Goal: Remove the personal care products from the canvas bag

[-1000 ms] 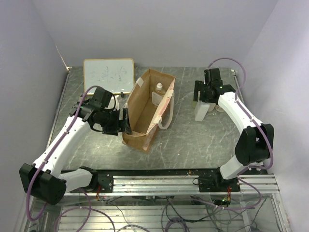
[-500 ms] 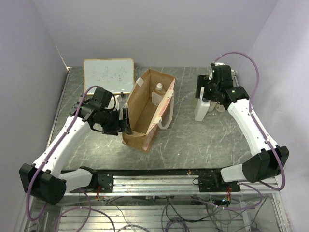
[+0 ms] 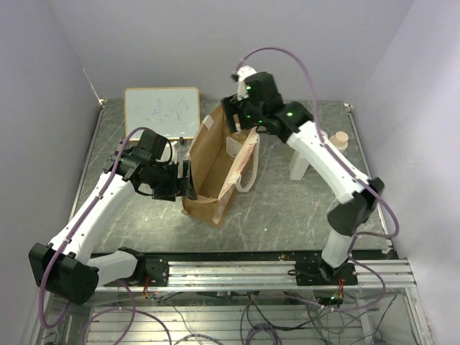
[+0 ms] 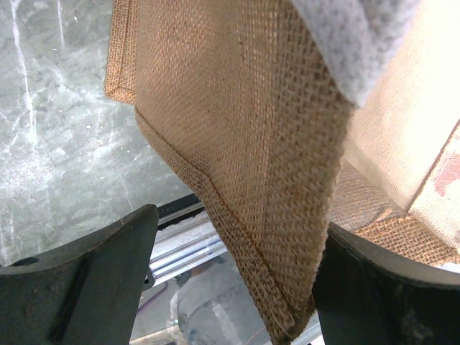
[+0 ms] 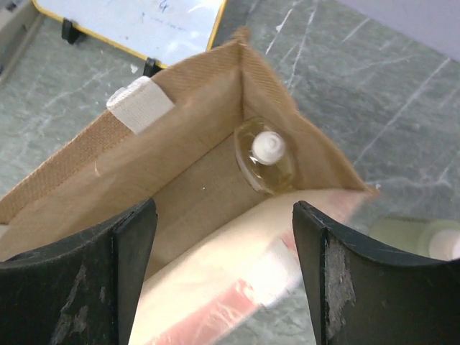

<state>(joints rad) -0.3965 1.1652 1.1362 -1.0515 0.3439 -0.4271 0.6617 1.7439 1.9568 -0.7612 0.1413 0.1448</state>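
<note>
Bottle in the bag: a slim amber bottle with a white top (image 5: 264, 154) stands upright in the far corner inside the bag.
Bag: the tall tan-brown canvas bag (image 3: 205, 154) with cream strap handles stands open at mid-bench, mouth up.
Right arm: the right pincer (image 5: 224, 212) hangs above the bag's far end, directly over the amber bottle. Its jaws are spread wide and hold nothing.
Left arm: the left pincer (image 4: 237, 237) sits at the bag's near left wall. Its jaws are spread wide with the woven wall between them. The fabric touches one finger and a gap shows at the other.
Bottles outside: a white squarish bottle (image 3: 296, 171) stands right of the bag, and a beige round-capped bottle (image 3: 338, 139) stands just beyond it, farther right.
Support: a grey marbled bench (image 3: 287, 208) carries everything.
Far left: a framed whiteboard (image 3: 162, 111) stands propped up left of the bag's far end.
</note>
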